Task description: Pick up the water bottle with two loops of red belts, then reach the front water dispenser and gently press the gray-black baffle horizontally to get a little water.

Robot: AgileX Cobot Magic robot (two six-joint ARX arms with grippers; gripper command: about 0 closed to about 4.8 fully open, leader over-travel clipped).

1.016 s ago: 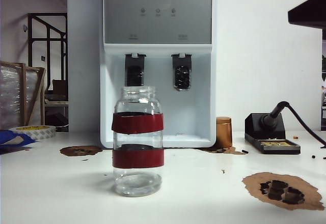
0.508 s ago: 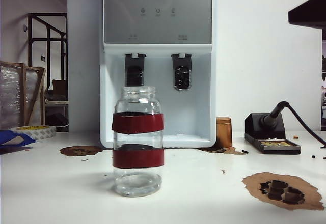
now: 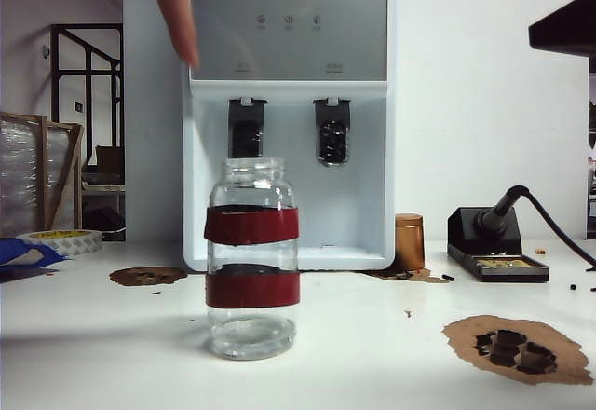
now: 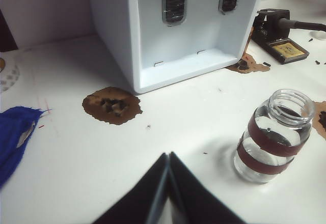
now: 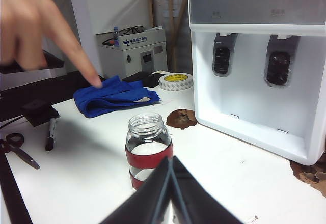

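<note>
Since a second ago, a person's finger (image 3: 177, 14) has come in at the exterior view's upper left, pointing down in front of the water dispenser (image 3: 289, 112); nothing else has shifted. Water bottle (image 3: 252, 257) stands upright on the white bench (image 3: 372, 354), in front of the dispenser and clear of it, mouth open, two dark-red bands round its body. Gray-black baffle (image 3: 332, 130) hangs untouched in the dispenser's bay, right of its twin. Left hand (image 4: 168, 155): fingers pressed together, empty, above bare bench, bottle off to one side, well apart. Right hand (image 5: 171, 159): fingers pressed together, empty, well off to the right of the bottle and higher up, not touching it. Copper-brown cylinder (image 3: 409, 241) sits by the dispenser's right corner. Blue cloth (image 5: 114, 96) lies beyond the bottle in the right wrist view.
</note>
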